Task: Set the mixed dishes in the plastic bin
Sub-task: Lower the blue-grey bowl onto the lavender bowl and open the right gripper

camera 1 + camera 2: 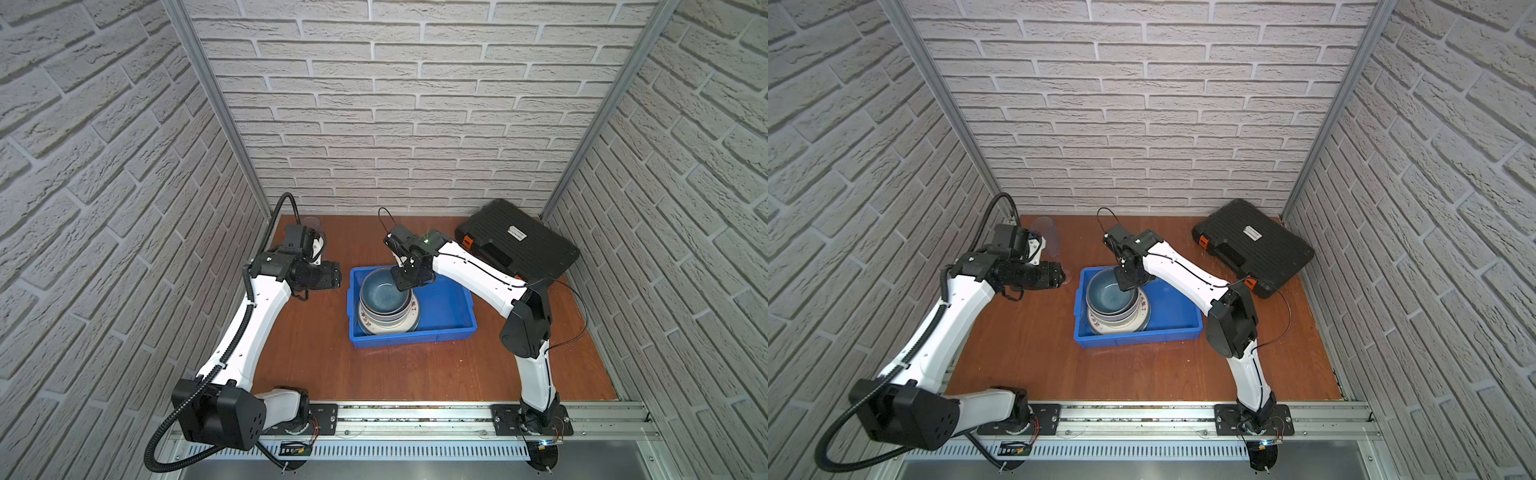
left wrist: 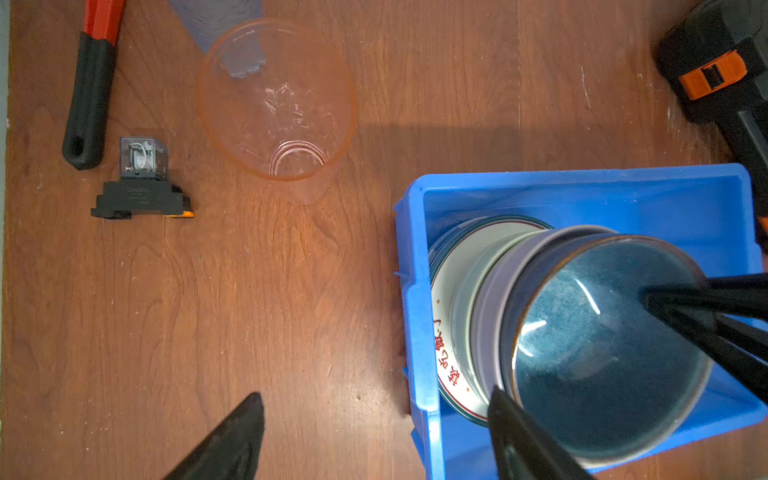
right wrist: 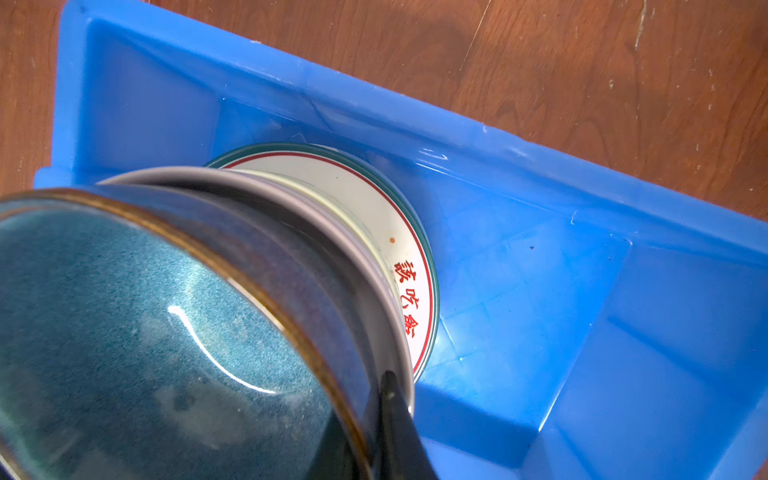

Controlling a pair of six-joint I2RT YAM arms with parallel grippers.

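Both top views are bright and evenly lit from above; shadows on the table (image 1: 374, 365) are soft. The brick walls (image 1: 83, 166) bow toward the frame edges (wide-angle lens). Left wrist view: warm cast, a broad dim band across the upper right, thin glare arcs inside the blue-grey bowl (image 2: 602, 353); the left gripper (image 2: 375, 392) jaws at the lower edge are blurred. Right wrist view: the bowl at lower left is soft, and the bin (image 3: 540, 291) floor carries small glints.

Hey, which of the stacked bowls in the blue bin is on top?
The dark blue-glazed bowl; the lilac bowl and pale green bowl nest beneath it.
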